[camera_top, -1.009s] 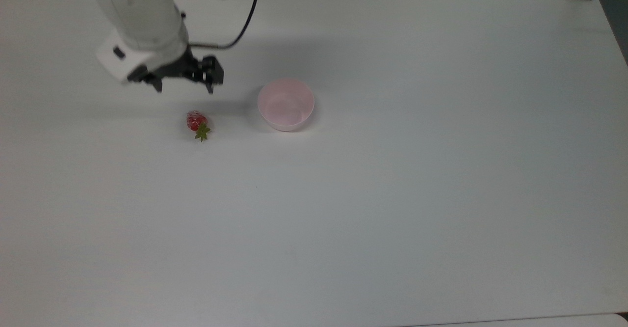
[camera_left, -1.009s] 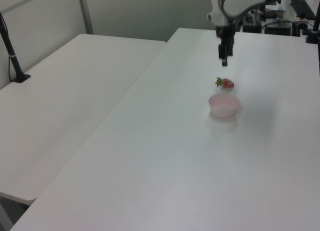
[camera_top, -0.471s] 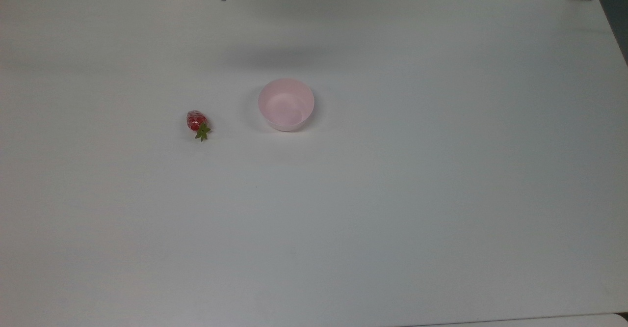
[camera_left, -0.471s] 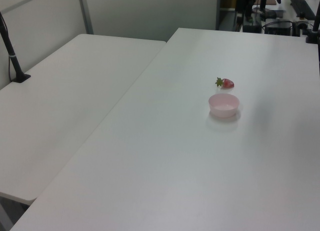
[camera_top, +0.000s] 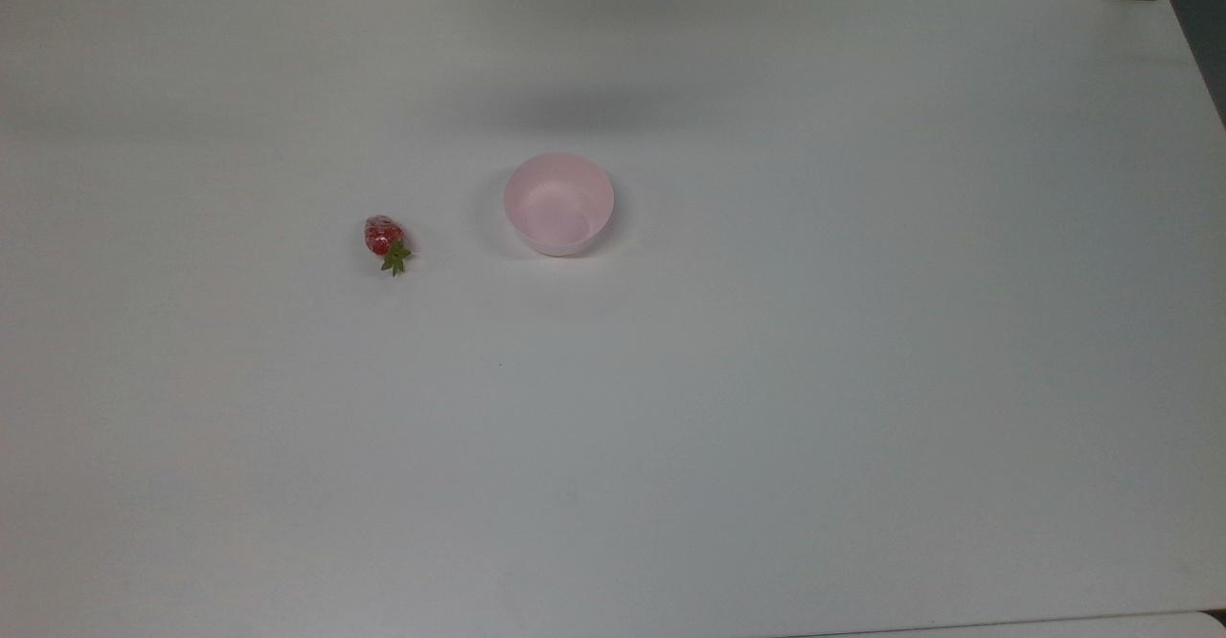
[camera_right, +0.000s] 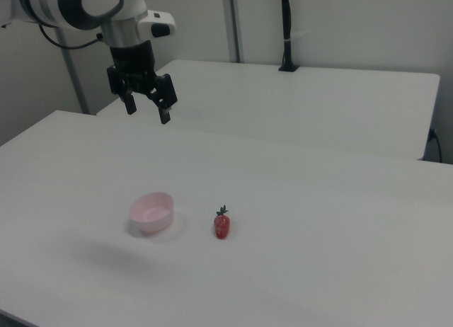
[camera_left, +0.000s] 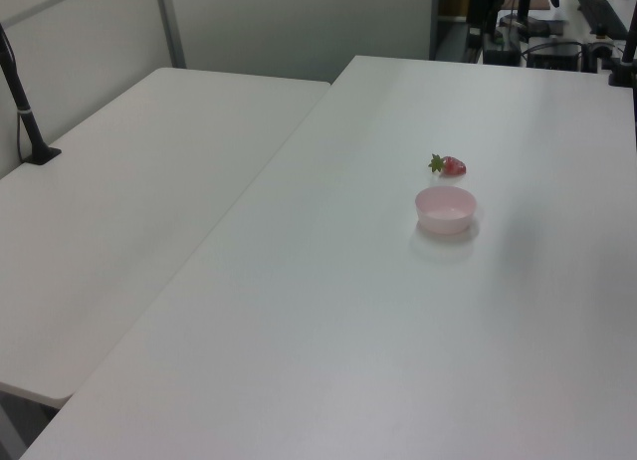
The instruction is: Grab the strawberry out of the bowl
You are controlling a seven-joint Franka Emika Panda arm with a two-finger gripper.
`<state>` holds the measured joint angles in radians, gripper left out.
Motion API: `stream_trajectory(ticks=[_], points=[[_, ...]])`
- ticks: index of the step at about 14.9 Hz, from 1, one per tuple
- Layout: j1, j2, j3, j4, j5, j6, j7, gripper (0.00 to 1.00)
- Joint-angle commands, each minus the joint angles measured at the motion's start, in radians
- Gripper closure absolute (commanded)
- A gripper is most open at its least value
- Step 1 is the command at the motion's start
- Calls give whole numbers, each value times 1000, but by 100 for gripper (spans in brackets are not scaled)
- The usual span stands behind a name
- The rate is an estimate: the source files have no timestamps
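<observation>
Strawberry (camera_top: 385,241): laid on its side on the white bench (camera_top: 766,379), outside and well apart from the pale pink bowl (camera_top: 558,203), to the top view's left of it. Tool (camera_right: 147,109): held high above the bench, fingers spread open and nothing gripped, as the right view shows.
</observation>
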<state>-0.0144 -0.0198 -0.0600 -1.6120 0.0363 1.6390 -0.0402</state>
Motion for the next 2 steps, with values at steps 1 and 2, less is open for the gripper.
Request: stream_trajectory(ticks=[1, 2], points=[[24, -14, -23, -25, -15, 33, -32, 0], [25, -14, -23, -25, -15, 33, -32, 0]])
